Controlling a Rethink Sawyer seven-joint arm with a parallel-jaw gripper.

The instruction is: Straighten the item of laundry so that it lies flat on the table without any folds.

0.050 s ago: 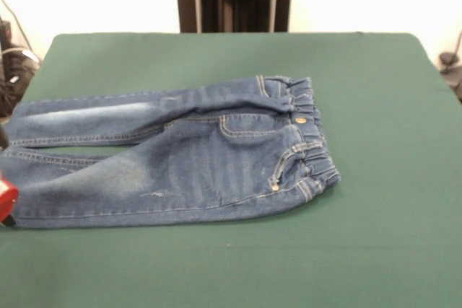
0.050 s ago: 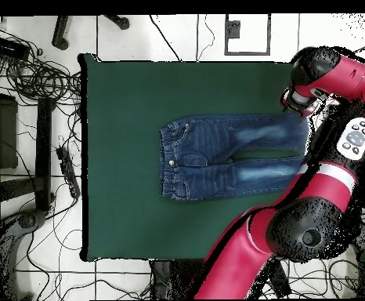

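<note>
Green felt covers the desk (image 1: 390,106) where jeans (image 1: 188,156) lie mid-surface, nearly flat with legs slightly parted, while the red arm (image 2: 327,86) swings off past the leg ends, apparently clearing the cloth, its tool's state impossible to tell.

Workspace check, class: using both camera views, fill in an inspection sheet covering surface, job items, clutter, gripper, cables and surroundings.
Surface: green table, cloth top.
Job's things: jeans lying spread out, waistband toward the front view's right, legs reaching the table's edge; slight creasing near the crotch.
Clutter: nothing seen on the table.
Gripper: red arm folded beside the table at the leg ends; gripper state cannot be told.
Cables: tangled cables on the floor.
Surroundings: tiled floor.
</note>
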